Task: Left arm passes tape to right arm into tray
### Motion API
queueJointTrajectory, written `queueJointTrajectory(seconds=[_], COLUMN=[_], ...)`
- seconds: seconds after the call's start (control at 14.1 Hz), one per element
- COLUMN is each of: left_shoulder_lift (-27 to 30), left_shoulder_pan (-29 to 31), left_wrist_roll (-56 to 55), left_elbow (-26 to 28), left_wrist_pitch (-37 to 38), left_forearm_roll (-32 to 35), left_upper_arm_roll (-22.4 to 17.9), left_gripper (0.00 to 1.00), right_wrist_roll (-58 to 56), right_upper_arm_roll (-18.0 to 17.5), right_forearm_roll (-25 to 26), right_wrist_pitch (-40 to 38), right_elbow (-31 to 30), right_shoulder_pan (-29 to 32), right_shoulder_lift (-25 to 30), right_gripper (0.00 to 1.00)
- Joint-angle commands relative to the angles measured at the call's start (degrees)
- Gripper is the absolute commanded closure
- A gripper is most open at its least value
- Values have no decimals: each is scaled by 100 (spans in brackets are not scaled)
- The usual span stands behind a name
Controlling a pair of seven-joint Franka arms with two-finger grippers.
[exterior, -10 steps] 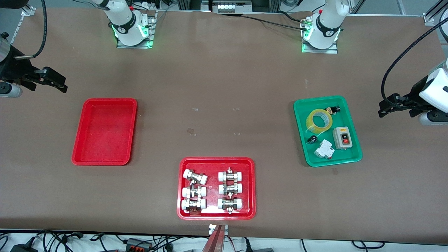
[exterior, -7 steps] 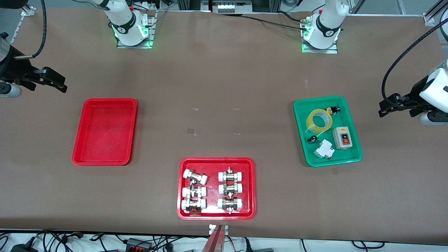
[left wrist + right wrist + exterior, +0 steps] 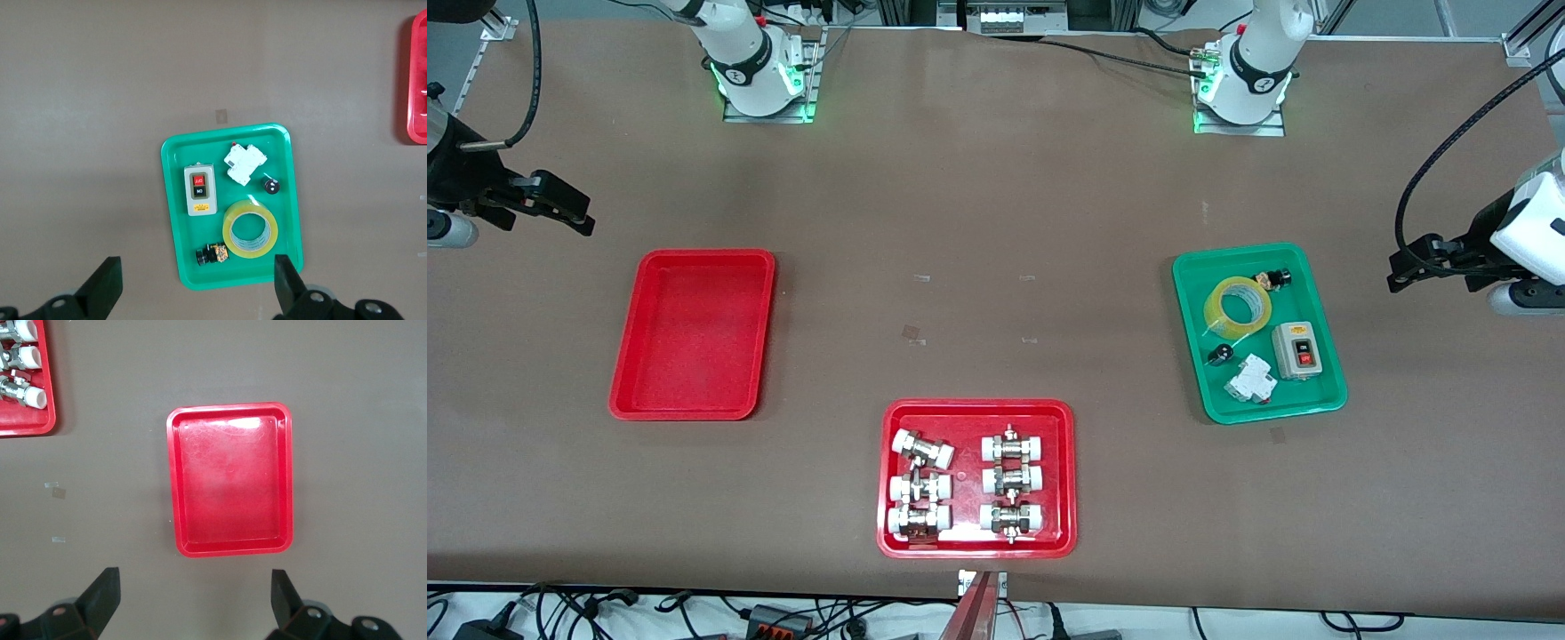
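Note:
The yellow tape roll (image 3: 1237,307) lies flat in the green tray (image 3: 1215,398) toward the left arm's end of the table; it also shows in the left wrist view (image 3: 250,229). The plain red tray (image 3: 627,391) lies toward the right arm's end, with nothing in it; it also shows in the right wrist view (image 3: 175,487). My left gripper (image 3: 1398,277) is open and empty, up in the air over the bare table beside the green tray (image 3: 172,200); its own view shows it too (image 3: 193,285). My right gripper (image 3: 583,218) is open and empty, high over the table beside the red tray; its own view shows it too (image 3: 193,597).
The green tray also holds a grey switch box (image 3: 1296,350), a white breaker (image 3: 1250,380), a small black knob (image 3: 1220,354) and a black-and-gold part (image 3: 1274,279). A red tray (image 3: 890,533) with several white-capped metal fittings lies near the front camera's edge.
Both grippers have stayed practically still in the front view. The tape and trays have not moved.

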State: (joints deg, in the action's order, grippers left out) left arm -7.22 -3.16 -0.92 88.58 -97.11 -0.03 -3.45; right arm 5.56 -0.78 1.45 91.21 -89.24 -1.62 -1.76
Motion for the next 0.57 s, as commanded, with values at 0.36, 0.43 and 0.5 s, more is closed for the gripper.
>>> queueJointTrajectory(seconds=[0.36, 0.43, 0.5], left_shoulder_lift=[-481, -804, -1121], left_shoulder_pan=[-88, -106, -132], left_wrist_roll=[75, 75, 75], left_elbow=[27, 27, 19], left_wrist_pitch=[403, 369, 255], left_forearm_roll=[-85, -85, -85], left_upper_arm_roll=[46, 46, 89], left_gripper=[0, 0, 0], right_wrist_roll=[6, 6, 6], right_upper_arm_roll=[-10, -10, -10], right_forearm_roll=[31, 31, 31], right_wrist_pitch=[-68, -68, -68], right_elbow=[47, 38, 38], right_shoulder_pan=[-5, -5, -5], right_shoulder_lift=[27, 27, 27], right_gripper=[0, 0, 0])
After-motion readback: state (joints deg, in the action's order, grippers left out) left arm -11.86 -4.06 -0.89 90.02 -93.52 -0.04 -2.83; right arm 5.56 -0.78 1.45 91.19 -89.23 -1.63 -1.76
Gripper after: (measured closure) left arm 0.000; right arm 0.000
